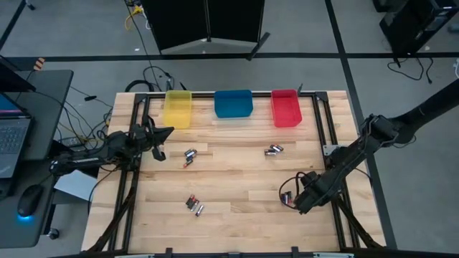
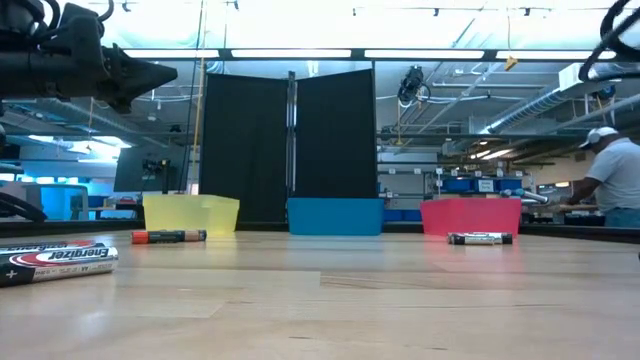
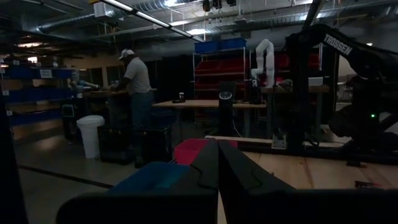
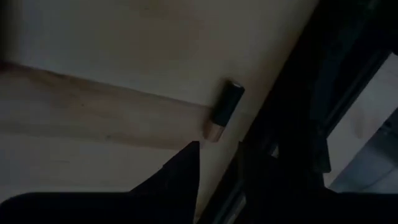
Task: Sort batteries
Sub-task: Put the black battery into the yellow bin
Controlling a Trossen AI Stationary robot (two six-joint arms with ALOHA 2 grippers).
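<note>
The batteries lie in small clusters on the wooden table: one cluster (image 1: 190,155) left of the middle, one (image 1: 273,150) below the red bin, one (image 1: 195,206) near the front, and one (image 1: 287,198) at the right. My right gripper (image 1: 294,202) points steeply down over that right cluster. In the right wrist view it is open (image 4: 217,149), with a dark, copper-ended battery (image 4: 225,111) lying on its side just beyond the fingertips, untouched. My left gripper (image 1: 163,135) hangs shut above the table's left side, and its fingers meet in the left wrist view (image 3: 217,163).
A yellow bin (image 1: 178,107), a blue bin (image 1: 233,103) and a red bin (image 1: 285,107) stand in a row along the far edge. Black frame rails (image 1: 326,129) run beside the table's left and right edges, one close to my right gripper. A person (image 2: 612,180) stands in the room behind.
</note>
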